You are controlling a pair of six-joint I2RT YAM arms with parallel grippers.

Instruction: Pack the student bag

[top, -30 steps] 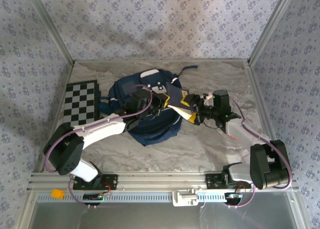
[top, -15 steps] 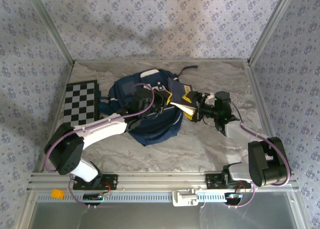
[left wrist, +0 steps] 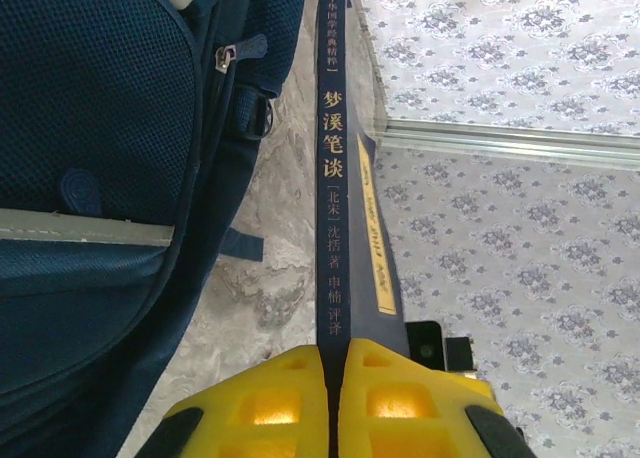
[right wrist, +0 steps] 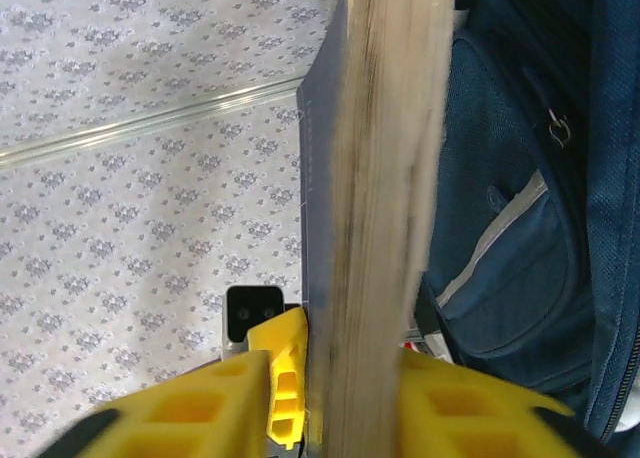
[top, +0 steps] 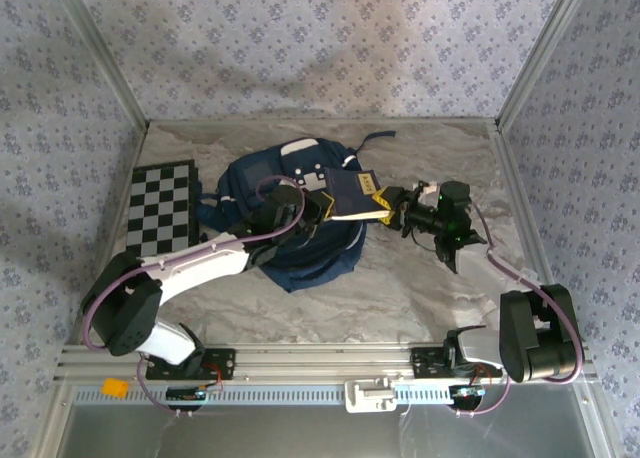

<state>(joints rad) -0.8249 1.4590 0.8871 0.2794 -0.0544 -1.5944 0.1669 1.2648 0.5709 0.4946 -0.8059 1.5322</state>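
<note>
Left fingers (left wrist: 298, 403) clamp and right fingers (right wrist: 280, 378) are closing on one blue book (top: 352, 191) by one student bag (top: 240, 178).

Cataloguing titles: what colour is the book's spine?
The book has a navy spine with gold lettering; the left wrist view shows it best.

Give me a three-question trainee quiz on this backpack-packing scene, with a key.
1. True or false: the book is tucked fully inside the backpack.
2. The left gripper is shut on: A) a strap, B) the book, C) nothing.
3. What lies flat on the table, left of the backpack in the top view?
Key: 1 false; 2 B; 3 the checkerboard.
</note>
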